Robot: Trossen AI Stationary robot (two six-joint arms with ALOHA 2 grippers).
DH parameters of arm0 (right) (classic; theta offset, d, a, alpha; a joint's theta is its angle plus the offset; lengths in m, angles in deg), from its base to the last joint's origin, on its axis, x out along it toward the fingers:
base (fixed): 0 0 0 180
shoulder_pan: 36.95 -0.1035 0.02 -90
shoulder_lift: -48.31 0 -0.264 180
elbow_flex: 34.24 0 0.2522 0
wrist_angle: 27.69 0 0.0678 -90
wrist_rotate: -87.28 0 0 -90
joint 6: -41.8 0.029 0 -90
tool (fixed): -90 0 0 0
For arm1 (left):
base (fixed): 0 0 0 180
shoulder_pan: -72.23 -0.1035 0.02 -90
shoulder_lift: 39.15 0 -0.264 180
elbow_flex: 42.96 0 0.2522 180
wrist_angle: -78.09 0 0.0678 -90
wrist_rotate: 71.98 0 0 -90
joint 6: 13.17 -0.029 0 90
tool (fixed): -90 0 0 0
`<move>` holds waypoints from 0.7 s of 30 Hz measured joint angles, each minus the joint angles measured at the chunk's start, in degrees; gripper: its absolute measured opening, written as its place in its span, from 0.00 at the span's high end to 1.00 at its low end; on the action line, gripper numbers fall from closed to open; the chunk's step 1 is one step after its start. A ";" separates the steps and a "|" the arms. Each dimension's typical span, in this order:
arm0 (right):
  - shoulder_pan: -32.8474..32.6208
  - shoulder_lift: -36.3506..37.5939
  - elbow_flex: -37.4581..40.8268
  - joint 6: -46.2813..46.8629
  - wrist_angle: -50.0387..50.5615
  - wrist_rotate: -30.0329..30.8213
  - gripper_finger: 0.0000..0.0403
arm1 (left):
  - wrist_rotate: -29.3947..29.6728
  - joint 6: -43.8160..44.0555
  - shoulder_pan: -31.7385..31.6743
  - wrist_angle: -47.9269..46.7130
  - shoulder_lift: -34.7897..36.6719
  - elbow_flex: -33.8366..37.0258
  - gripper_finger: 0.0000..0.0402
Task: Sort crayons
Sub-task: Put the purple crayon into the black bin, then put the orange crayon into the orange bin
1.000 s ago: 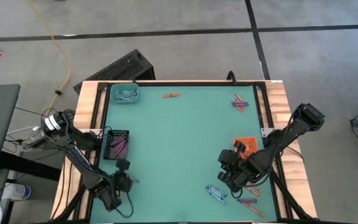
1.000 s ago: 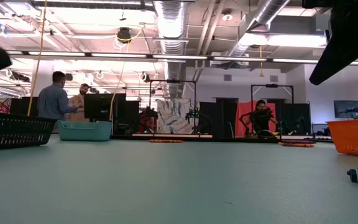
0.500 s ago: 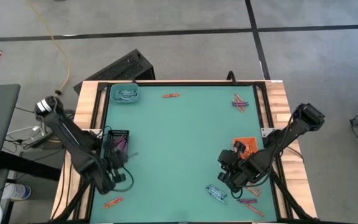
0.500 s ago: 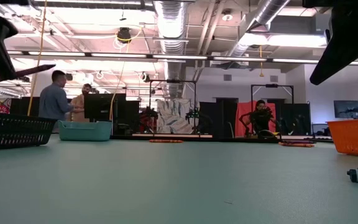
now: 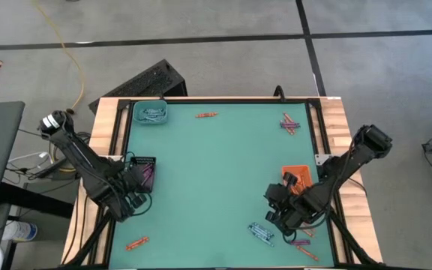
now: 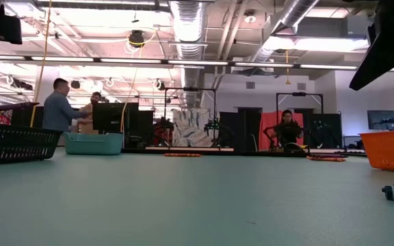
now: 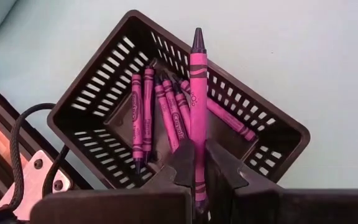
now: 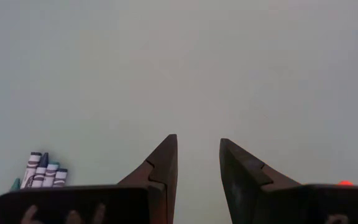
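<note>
The left tool [image 7: 197, 169] pinches a purple crayon [image 7: 197, 93] above the black tray [image 7: 92, 102], where more purple crayons [image 7: 157, 118] lie. The right tool [image 8: 197, 163], apparently empty, hovers part-open over bare desk [image 8: 179, 62] near blue crayons [image 8: 41, 170]

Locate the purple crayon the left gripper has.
Purple crayon is pinched in the left gripper, above the black tray at the table's left edge.
</note>
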 joint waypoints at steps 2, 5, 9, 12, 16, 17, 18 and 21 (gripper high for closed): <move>-0.13 0.00 0.00 0.00 0.00 0.01 0.72 | 0.00 0.42 -0.03 -0.43 0.05 -0.06 1.00; -0.13 0.00 0.00 0.17 -0.09 0.02 0.72 | -0.31 0.61 -0.33 -0.77 0.03 -0.06 0.98; -0.48 0.00 0.00 0.33 -0.57 0.15 0.72 | -0.49 0.72 -0.47 -0.88 0.03 -0.06 0.95; -0.61 0.00 0.00 0.42 -1.04 0.44 0.72 | -0.48 0.83 -0.81 -0.91 0.03 -0.06 0.93; -0.89 0.00 0.00 0.44 -1.29 0.46 0.72 | -0.52 0.86 -0.81 -0.92 0.03 -0.06 0.89; -0.90 0.00 0.00 0.44 -1.29 0.46 0.72 | -0.51 0.92 -0.81 -0.92 0.03 -0.06 0.87; -0.91 0.00 0.00 0.44 -1.29 0.46 0.72 | -0.51 0.96 -0.81 -0.92 0.03 -0.06 0.86; -0.89 0.00 0.00 0.44 -1.31 0.46 0.72 | -0.47 1.22 -0.81 -0.95 0.03 -0.06 0.81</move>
